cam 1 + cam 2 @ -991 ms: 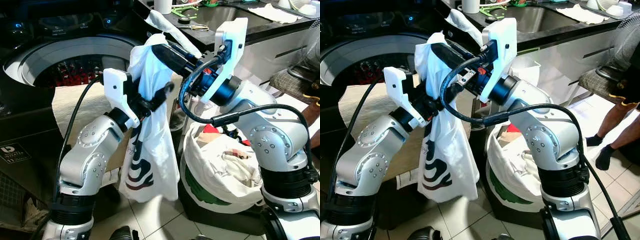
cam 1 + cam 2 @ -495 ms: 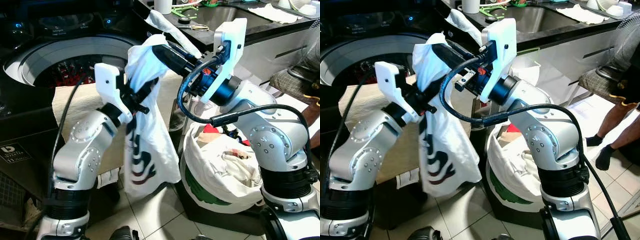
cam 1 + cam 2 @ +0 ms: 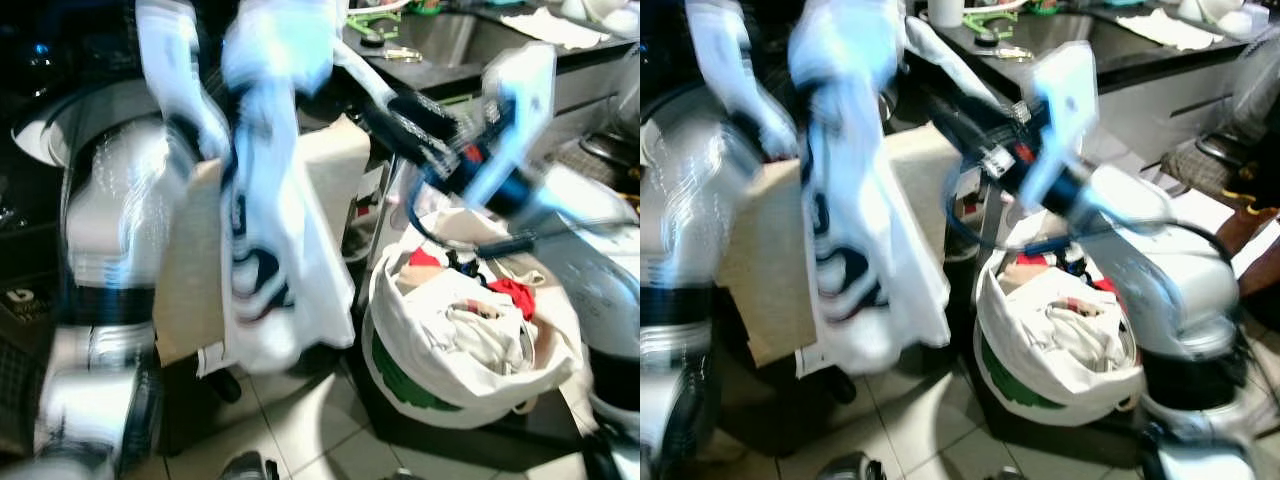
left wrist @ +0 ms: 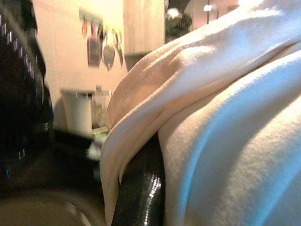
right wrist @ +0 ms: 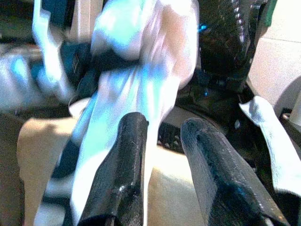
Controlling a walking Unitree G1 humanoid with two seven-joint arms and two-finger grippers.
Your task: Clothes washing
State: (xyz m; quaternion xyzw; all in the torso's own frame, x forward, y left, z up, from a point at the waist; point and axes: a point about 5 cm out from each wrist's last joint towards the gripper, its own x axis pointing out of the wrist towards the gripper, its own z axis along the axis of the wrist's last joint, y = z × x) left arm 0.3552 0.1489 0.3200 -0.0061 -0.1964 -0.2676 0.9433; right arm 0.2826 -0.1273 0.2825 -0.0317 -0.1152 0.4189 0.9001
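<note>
Left eye view is smeared with blur. The left gripper (image 3: 262,75) is high up, clamped on the white shirt (image 3: 275,240), which hangs long-axis down beside the washer (image 3: 45,120). Left wrist view: cloth drapes over one black finger (image 4: 138,188). So the left arm owns the garment, and the drum lies just leftward. The right gripper (image 5: 162,155) hangs just beside it, fingers apart and empty, above the laundry bag (image 3: 465,330).
</note>
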